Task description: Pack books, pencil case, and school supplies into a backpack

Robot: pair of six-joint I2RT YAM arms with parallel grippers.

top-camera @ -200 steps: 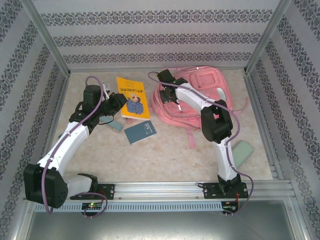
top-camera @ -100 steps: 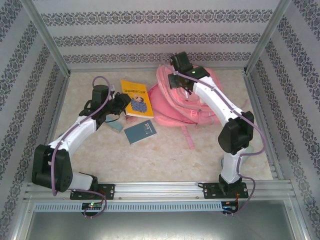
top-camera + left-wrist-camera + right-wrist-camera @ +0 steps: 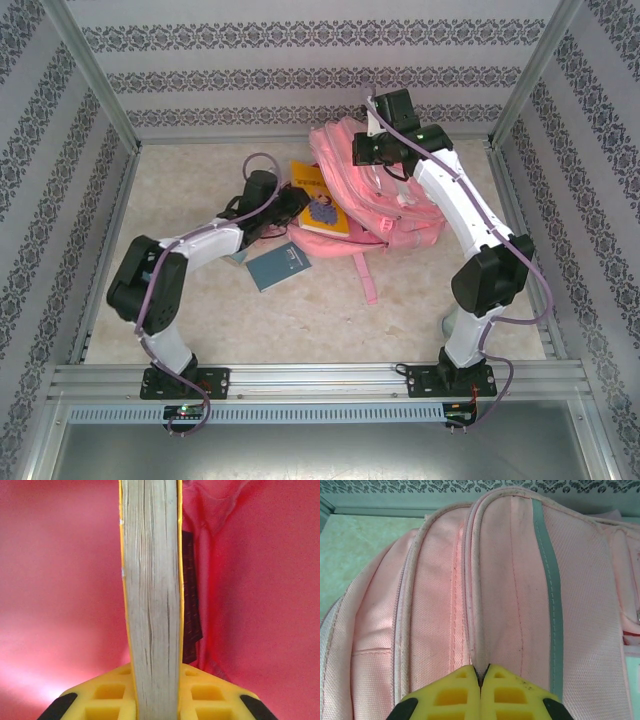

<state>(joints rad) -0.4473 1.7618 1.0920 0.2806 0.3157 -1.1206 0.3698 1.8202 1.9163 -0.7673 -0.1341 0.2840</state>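
One yellow book is in hand, judged light and a little floppy, with a smooth cover that could slide. It is best taken deep along one edge so that the free end does not droop. It is a thin paperback with a blue picture on its cover and cream pages. It sits toward 12 o'clock of the table, its far end at the mouth of the pink backpack, entering from the bag's 9 o'clock side. The left gripper is clamped across the book's page block, with pink lining all around. A dark flat thing stands at 3 o'clock of the pages, too close to name. The backpack, at 1 o'clock, is soft cloth with pale trim and would likely sag shut unless held. The right gripper is pinched together on a raised seam of it. A grey-teal book lies flat at 7 o'clock of the yellow one.
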